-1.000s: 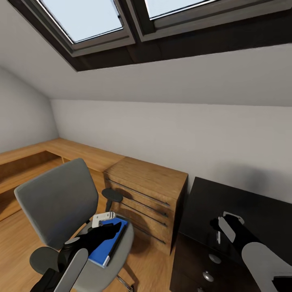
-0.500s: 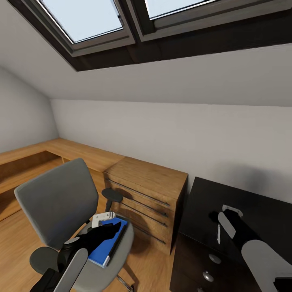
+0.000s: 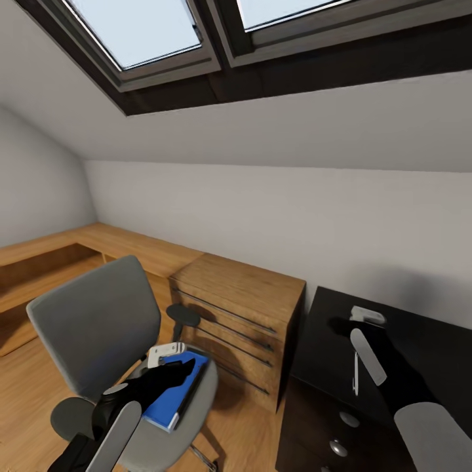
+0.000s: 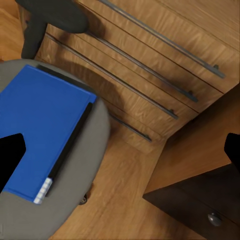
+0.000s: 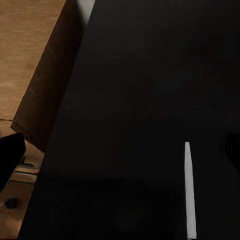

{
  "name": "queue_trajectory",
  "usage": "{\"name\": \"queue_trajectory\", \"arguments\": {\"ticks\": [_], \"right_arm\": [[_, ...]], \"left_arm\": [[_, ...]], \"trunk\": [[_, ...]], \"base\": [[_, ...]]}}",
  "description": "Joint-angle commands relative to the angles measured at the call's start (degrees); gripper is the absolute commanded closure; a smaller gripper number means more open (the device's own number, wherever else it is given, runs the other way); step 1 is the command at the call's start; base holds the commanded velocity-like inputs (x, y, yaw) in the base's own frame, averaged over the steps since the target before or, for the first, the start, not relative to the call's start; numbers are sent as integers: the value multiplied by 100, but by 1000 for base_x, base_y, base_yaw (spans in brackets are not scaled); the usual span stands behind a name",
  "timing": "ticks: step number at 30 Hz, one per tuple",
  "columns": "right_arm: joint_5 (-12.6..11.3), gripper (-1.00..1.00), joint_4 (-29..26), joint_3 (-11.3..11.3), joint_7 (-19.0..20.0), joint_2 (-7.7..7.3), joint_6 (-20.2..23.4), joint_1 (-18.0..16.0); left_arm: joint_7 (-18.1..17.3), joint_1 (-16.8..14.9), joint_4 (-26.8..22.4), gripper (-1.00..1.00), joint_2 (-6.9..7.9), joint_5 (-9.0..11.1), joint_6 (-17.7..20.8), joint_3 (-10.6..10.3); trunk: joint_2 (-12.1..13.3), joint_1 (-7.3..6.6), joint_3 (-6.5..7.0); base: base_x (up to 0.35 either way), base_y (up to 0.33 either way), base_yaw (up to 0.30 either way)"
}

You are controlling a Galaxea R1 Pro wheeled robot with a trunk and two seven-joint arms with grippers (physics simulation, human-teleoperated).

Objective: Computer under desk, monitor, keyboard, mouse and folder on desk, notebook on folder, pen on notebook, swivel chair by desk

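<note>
The grey swivel chair [image 3: 98, 321] stands at the lower left, and the blue folder [image 3: 164, 406] lies flat on its seat. My left gripper [image 3: 180, 364] hovers open just above the folder [image 4: 45, 130], its black fingertips [image 4: 10, 160] spread wide. The white pen [image 3: 356, 373] lies on the glossy top of a dark cabinet [image 3: 406, 354] at the right. My right gripper [image 3: 357, 321] is open over that top, beyond the pen [image 5: 189, 190] and not touching it.
A wooden drawer chest [image 3: 242, 308] stands between the chair and the dark cabinet, whose front has round knobs [image 3: 349, 419]. A low wooden ledge [image 3: 78, 242] runs along the walls at the left. Sloped ceiling with skylights overhead. Wooden floor [image 4: 120, 195] lies beside the chair.
My right gripper has moved away from the pen, farther back over the dark cabinet top toward the wall. The pen stays lying there. The left arm has not moved.
</note>
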Motion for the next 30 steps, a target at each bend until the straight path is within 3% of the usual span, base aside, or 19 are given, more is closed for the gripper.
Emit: {"name": "queue_trajectory", "arguments": {"ticks": [1,5,18,27,29,30], "right_arm": [[-59,-100,-23,21,-59,10,21,0],[-53,-100,-71,21,-61,112,58,19],[-51,-100,-73,27,-63,171,58,24],[4,-100,-60,23,-73,353,49,24],[14,-100,-51,30,-75,397,49,24],[15,-100,-50,34,-76,404,49,24]], "left_arm": [[60,-7,-6,-100,7,59,7,-10],[60,-7,-6,-100,14,59,7,-4],[60,-7,-6,-100,23,59,3,106],[58,-7,-4,-100,24,59,6,485],[49,-7,0,-100,24,64,6,862],[48,-7,1,-100,24,65,6,930]], "trunk": [[-5,0,-7],[-5,0,-7],[-5,0,-7],[-5,0,-7],[-5,0,-7],[-5,0,-7]], "base": [[0,0,168],[0,0,236],[0,0,274],[0,0,279],[0,0,279],[0,0,279]]}}
